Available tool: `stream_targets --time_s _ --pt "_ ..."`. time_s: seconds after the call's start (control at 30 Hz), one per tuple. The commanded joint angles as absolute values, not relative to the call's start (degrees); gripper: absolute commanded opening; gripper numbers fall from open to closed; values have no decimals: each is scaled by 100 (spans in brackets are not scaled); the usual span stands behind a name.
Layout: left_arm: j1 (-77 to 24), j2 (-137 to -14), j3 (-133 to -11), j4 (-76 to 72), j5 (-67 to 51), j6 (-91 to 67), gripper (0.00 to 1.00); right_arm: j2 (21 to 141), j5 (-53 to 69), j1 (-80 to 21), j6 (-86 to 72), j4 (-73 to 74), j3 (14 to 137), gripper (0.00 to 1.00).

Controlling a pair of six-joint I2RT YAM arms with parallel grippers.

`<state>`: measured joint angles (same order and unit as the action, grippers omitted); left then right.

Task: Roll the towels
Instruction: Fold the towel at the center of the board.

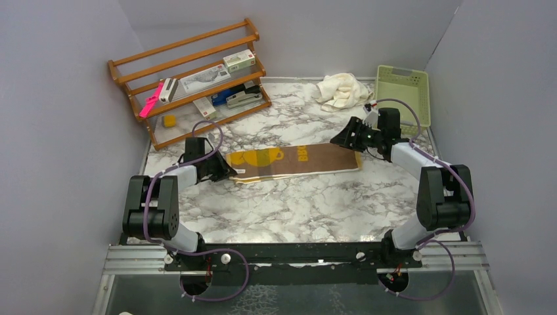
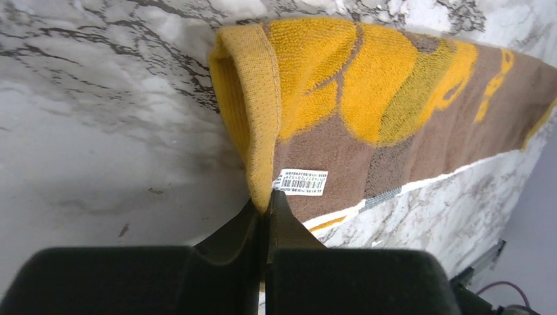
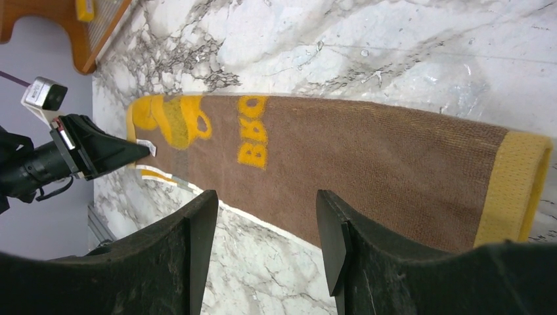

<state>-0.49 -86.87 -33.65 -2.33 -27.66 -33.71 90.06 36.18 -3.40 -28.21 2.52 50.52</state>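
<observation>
On the bench (image 1: 295, 210), left hand (image 2: 266, 207) pinches the brown-and-yellow towel (image 1: 295, 162) at its left end; right hand (image 3: 266, 197) hangs wide over the right end.

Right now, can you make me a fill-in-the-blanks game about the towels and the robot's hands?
1. The left gripper is ____ on the edge of the brown and yellow towel.
2. The right gripper is ____, with nothing between its fingers, at the towel's other end.
3. The cream towel lies crumpled right next to the green ____.

Missing words: shut; open; basket.
</observation>
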Motion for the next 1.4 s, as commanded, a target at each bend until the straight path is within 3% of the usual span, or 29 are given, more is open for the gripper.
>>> stream_targets --time_s 0.0,0.27,0.6,0.8,1.37 --pt "-71 -8401 -3810 928 -2107 -3002 0 8813 3762 -334 -2738 193 5097 58" --pt "132 -7873 -5172 2525 -903 -1946 0 8664 3664 -332 -2702 259 5099 57" --pt "761 -7463 -5735 3232 321 -989 0 8489 3297 -336 -2576 842 5191 57" --pt "682 -7574 -5962 3254 -224 -1157 0 8606 3337 -338 -2606 949 5333 56" --pt "-2151 -9257 -7605 3356 -51 -1995 0 8687 3427 -341 -2496 1163 5450 55"
